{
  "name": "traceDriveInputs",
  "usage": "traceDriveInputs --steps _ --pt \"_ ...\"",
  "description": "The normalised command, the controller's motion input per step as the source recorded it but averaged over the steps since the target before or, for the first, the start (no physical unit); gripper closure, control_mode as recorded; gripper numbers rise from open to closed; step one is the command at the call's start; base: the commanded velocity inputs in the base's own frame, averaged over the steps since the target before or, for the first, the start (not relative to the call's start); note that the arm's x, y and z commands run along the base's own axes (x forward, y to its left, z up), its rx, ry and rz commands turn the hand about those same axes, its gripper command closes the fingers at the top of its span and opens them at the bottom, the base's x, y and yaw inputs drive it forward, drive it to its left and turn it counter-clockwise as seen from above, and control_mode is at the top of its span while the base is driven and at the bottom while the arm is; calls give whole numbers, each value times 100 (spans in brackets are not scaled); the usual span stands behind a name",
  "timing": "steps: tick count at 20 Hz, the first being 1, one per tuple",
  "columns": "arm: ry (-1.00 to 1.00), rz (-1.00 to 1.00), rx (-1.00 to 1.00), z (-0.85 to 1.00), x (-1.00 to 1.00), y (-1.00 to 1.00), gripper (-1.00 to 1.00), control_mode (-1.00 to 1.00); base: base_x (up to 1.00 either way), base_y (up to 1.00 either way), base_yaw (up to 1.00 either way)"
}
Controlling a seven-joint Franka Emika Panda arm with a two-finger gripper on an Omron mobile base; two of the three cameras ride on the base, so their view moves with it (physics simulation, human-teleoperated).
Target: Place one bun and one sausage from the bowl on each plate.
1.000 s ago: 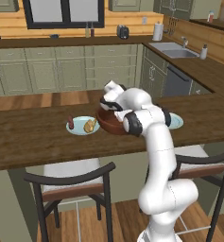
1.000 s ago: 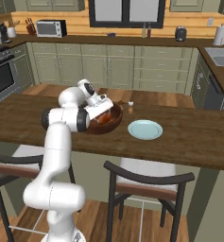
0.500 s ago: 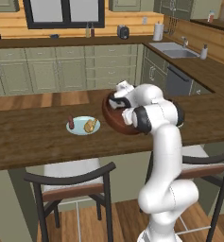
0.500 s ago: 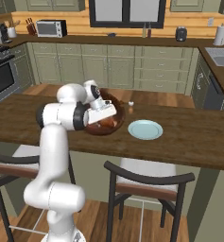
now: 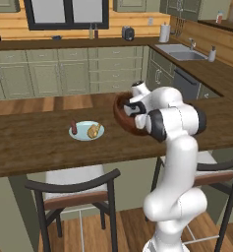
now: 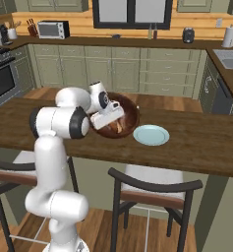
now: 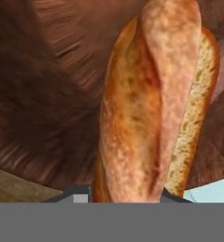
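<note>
One plate point(image 5: 86, 131) already holds its bun and sausage, and the gripper point(image 6: 108, 114) has swung back over the bowl point(image 6: 130, 118), closed on a second bun point(image 7: 151, 108), bound for the bare plate point(image 6: 151, 135).

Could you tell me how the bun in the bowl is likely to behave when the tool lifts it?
The bun looks long and crusty with an airy crumb, so probably light and fairly stiff. Its lengthwise split may let a hard squeeze crush it. Its rounded sides might let it roll in the curved bowl if nudged.
</note>
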Motion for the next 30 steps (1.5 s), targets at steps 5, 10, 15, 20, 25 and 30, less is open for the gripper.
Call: traceDriveInputs --steps 5,10,15,20,25,30 --pt "-52 22 6 61 6 0 100 -100 0 0 0" --pt "-53 3 7 85 -27 -55 100 -100 0 0 0" --pt "-3 -2 15 100 -14 -93 100 -100 0 0 0" --pt "31 -4 25 23 -25 -100 100 -100 0 0 0" --pt "29 -1 23 -28 -6 -85 100 -100 0 0 0" --pt "0 -4 24 -98 11 -28 100 -100 0 0 0"
